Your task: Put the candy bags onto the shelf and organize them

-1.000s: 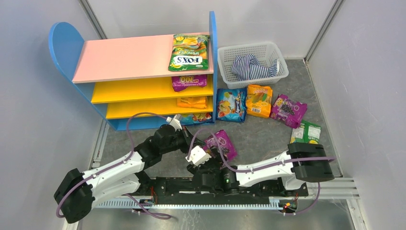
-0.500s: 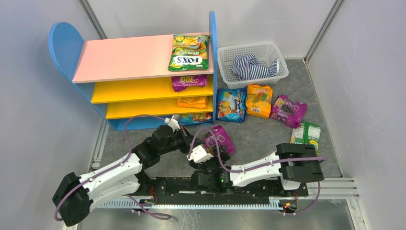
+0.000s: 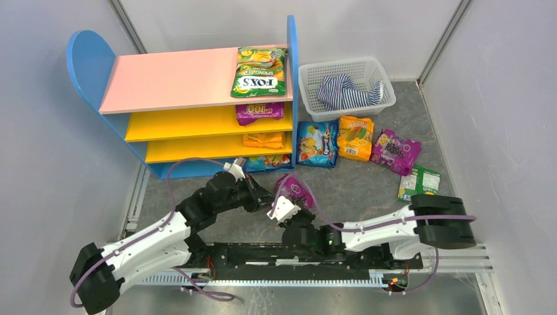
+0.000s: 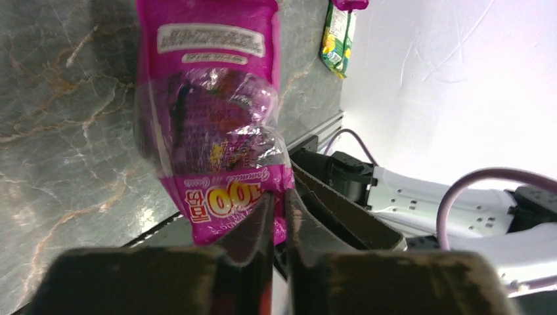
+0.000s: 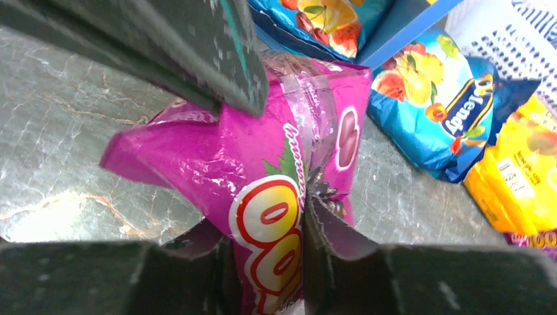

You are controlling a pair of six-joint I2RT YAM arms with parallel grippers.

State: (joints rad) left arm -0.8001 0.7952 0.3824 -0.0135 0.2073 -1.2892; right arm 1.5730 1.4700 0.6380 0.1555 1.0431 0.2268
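Left end effector (image 4: 277, 200) and right end effector (image 5: 263, 216) both pinched one purple bag (image 3: 293, 190); opposing pull or mistimed release could have torn or dropped it.

Three purple bags (image 3: 259, 113) (image 3: 395, 151) (image 3: 293, 190), two green bags (image 3: 259, 72) (image 3: 419, 182), two orange bags (image 3: 264, 140) (image 3: 355, 138) and two blue bags (image 3: 268, 161) (image 3: 317, 143): nine in all. One shelf (image 3: 82, 59), with one pink board (image 3: 177, 79) and two yellow boards (image 3: 184, 123) (image 3: 197, 147). One white basket (image 3: 345, 113), one striped cloth (image 3: 345, 90). Two robot claws, the left claw (image 4: 276, 216) and the right claw (image 5: 269, 262).
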